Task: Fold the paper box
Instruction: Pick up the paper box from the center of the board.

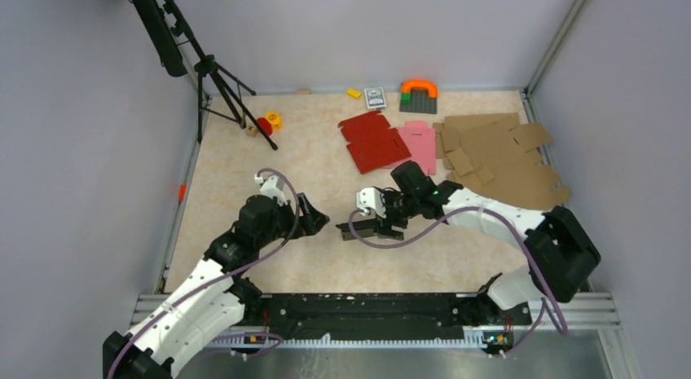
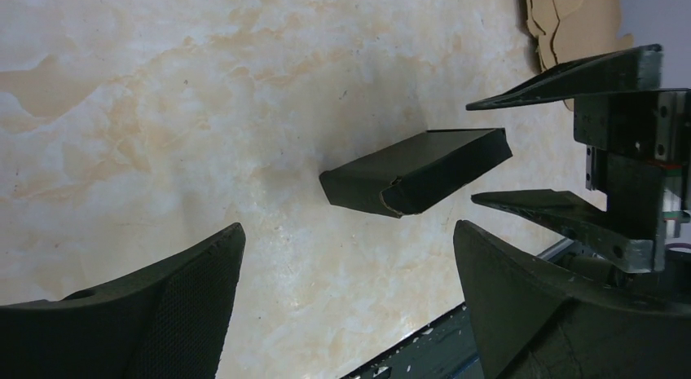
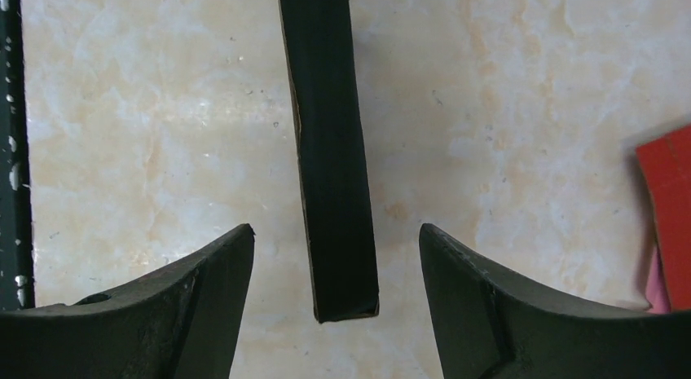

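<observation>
So the black folded cardboard box [image 1: 352, 231] is laid on the beige marbled table [image 1: 244, 151], between left gripper [image 1: 323, 224] and right gripper [image 1: 376, 226]. Behind it, red cardboard blank [image 1: 373, 141], pink cardboard blank [image 1: 420, 144] and brown cardboard pile [image 1: 497, 155] are lined up left-to-right.

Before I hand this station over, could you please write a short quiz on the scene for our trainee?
1. True or false: the paper box lies untouched inside the open right gripper.
2. What lies against the red blank? A pink blank, B brown cardboard, C paper box.
3. Fill in: the left gripper is ____.
Key: 1 true; 2 A; 3 open.
</observation>
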Tool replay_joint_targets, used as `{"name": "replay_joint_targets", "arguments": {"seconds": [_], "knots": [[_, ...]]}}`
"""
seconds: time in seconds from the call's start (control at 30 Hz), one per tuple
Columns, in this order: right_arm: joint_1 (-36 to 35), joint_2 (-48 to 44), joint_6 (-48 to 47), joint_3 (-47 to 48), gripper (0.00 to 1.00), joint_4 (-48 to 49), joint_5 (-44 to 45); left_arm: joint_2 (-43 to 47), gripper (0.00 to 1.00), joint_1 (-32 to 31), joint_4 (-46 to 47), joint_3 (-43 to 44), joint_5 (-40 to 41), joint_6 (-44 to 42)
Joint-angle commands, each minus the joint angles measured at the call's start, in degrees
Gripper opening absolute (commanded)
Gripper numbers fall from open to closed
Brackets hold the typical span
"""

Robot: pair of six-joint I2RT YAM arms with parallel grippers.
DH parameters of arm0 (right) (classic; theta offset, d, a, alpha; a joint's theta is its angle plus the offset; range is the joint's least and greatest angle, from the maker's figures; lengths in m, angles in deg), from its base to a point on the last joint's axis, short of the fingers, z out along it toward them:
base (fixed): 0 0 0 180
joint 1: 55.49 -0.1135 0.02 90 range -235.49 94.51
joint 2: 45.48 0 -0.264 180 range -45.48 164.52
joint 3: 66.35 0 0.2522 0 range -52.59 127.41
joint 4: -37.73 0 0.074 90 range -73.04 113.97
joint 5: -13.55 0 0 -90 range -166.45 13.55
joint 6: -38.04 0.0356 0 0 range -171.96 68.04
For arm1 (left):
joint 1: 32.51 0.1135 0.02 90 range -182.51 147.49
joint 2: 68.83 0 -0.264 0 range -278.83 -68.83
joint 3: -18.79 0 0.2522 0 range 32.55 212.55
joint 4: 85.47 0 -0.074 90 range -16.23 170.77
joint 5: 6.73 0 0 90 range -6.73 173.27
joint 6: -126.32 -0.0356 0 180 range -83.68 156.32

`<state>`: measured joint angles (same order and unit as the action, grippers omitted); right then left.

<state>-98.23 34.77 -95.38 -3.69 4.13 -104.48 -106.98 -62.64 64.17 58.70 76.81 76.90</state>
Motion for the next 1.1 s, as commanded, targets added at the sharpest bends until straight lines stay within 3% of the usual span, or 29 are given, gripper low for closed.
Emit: {"name": "replay_joint_targets", "arguments": {"seconds": [0.0,0.23,0.43,0.6,0.67,0.8,0.87,1.07], "knots": [[-2.0,6.1,-5.5,6.1,0.72,-6.0,1.1,-0.9,0.97,0.2,-0.6,1.6,-0.4,-2.1],[-3.2,16.8,-8.0,11.8,0.63,-13.2,4.7,0.5,0.97,0.2,-0.6,1.2,1.4,-1.5],[-3.6,20.0,-8.1,11.6,0.60,-11.3,7.8,1.8,0.98,0.2,-0.9,0.6,1.6,-1.5],[-4.3,22.0,-7.7,12.3,0.41,-11.1,10.8,1.7,0.98,0.2,-0.9,0.4,1.1,-1.6],[-4.3,21.5,-7.7,12.0,0.42,-10.7,10.8,1.7,0.98,0.2,-1.0,0.3,1.3,-1.7],[-4.3,19.2,-7.5,11.7,0.55,-10.5,9.0,1.7,0.98,0.2,-1.3,0.3,1.0,-2.1],[-4.4,18.5,-7.2,12.2,0.56,-10.6,9.2,1.7,0.98,0.2,-1.3,0.2,0.9,-2.2],[-4.5,19.9,-7.2,13.6,0.38,-12.2,9.1,0.9,0.98,0.2,-1.0,0.2,-0.5,-2.2]]}}
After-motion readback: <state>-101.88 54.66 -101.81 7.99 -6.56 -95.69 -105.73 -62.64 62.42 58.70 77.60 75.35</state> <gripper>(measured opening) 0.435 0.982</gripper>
